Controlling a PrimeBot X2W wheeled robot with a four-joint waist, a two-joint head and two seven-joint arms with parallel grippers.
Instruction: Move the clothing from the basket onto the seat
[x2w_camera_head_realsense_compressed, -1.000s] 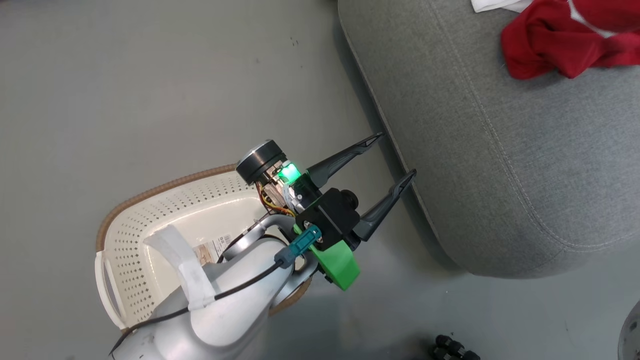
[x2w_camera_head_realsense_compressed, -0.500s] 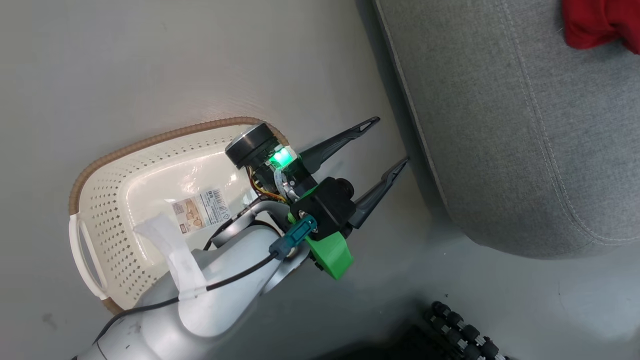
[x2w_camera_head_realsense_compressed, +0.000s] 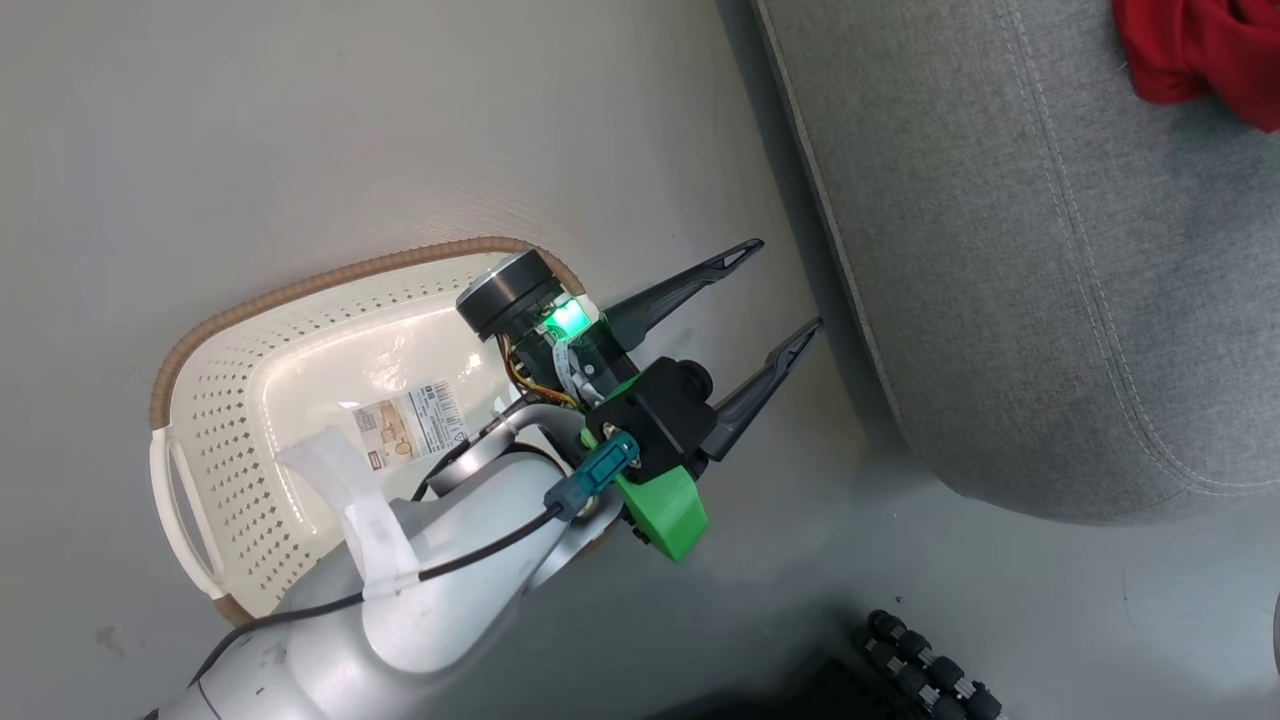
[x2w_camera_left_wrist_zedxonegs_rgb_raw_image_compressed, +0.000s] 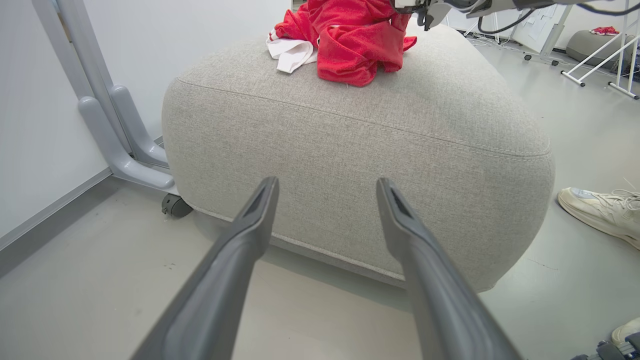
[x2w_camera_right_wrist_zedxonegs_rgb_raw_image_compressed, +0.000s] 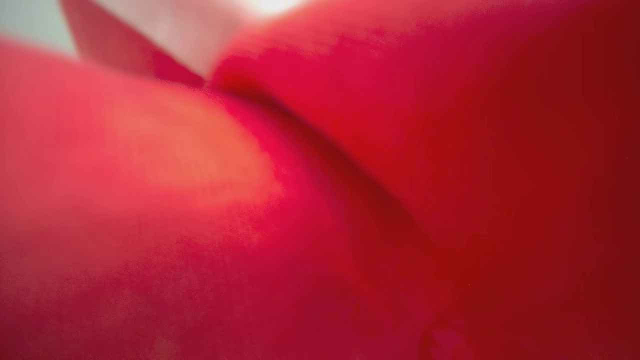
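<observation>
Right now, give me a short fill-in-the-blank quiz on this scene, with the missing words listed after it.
1. The clothing on the seat is mostly ____.
2. The basket has a ____ rim.
3. The left pincer is ____, holding nothing.
4. Its fingers aim at the ____.
Missing words: red; brown; open; seat.

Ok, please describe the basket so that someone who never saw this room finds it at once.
Start from the big grey seat; the basket stands on the floor beside it, partly under the robot's arm. It is oval and white, with small holes in its sides and a paper label inside. Only it has a brown woven-look rim.
</observation>
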